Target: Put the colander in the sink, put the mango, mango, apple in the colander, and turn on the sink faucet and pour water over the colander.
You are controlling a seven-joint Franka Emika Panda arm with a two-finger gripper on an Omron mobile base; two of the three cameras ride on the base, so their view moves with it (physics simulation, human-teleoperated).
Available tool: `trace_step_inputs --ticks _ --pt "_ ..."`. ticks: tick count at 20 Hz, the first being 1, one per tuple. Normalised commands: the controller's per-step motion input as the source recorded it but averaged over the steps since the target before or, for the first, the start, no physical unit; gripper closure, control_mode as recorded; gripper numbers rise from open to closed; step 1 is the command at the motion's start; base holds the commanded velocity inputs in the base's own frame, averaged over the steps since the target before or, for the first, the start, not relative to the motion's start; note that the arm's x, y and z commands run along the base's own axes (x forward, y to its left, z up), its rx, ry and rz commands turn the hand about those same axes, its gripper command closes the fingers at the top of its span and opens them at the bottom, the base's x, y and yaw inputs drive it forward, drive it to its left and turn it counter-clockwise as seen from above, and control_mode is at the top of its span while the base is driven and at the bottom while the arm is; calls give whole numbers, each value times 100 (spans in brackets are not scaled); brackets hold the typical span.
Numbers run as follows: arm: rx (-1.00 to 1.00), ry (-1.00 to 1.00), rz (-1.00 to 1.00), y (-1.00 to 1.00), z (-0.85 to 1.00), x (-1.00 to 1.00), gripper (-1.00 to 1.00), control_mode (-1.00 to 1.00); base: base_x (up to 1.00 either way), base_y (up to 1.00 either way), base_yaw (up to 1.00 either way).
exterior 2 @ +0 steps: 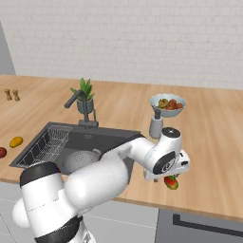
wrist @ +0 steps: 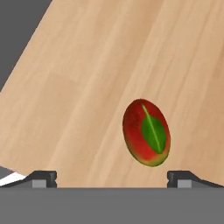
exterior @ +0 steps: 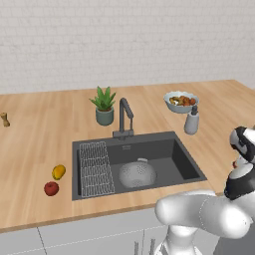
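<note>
Two fingers [wrist: 112, 176] spread wide, empty, above the mango [wrist: 146, 132]: smooth, rounded, likely slippery; I should grip across its narrow middle.

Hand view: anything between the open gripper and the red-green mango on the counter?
Nothing. In the hand view, bare wooden counter alone lies between the open gripper and the mango.

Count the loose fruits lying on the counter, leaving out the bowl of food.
3. A yellow mango and a red apple lie left of the sink; a red-green mango lies right of it, under the open tool.
</note>
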Motion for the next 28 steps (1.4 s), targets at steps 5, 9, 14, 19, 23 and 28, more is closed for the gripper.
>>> trace_step_inputs --ticks 5,9,14,19,23,28 --pt "0 4 0 -14 -33 27 -100 -100 0 0 0" --pt "0 0 0 -21 -28 26 -100 -100 0 0 0" --pt "0 1 0 -14 -26 28 -100 -100 0 0 0" --pt "0 2 0 -11 -29 29 -100 -100 0 0 0" --pt "0 4 0 -23 -47 15 -100 -100 0 0 0" --pt "0 7 0 -22 -52 2 -100 -100 0 0 0"
